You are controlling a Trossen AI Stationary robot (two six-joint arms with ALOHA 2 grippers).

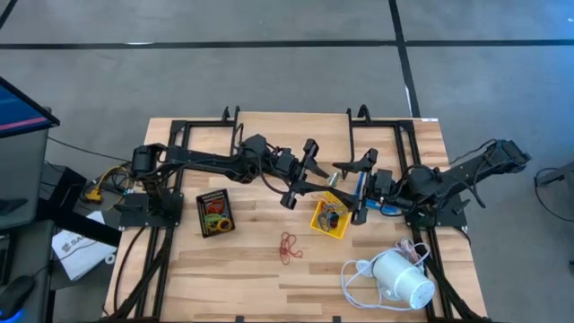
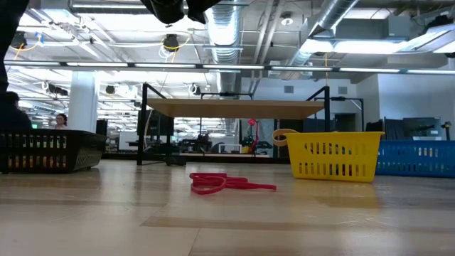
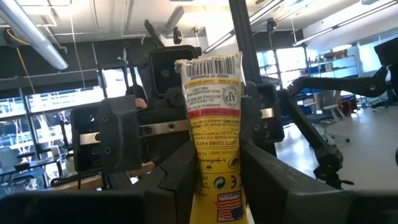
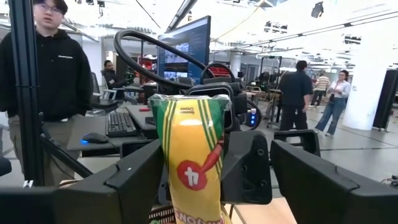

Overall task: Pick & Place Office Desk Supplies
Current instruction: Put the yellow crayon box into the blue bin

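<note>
Mid-task. Black mesh tray (image 1: 214,213), left of centre, holds bands; yellow tray (image 1: 330,218) holds items. Red rubber bands (image 1: 289,248) loose on worktop (image 1: 269,278), lower centre. Left tool (image 3: 214,180) clamped on yellow tube (image 3: 214,118), meeting right tool (image 4: 193,186), open around same tube, at frame centre.

Red rubber-band loops (image 2: 226,183) lie on the wooden worktop (image 2: 227,220), between a black mesh tray (image 2: 50,151) and a yellow slotted tray (image 2: 334,156).

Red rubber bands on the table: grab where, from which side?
Take the red rubber bands at the bunched loops, straight down: they lie flat on open wood, thin tail trailing. The left gripper holds a tube and the right gripper is open around it.
</note>
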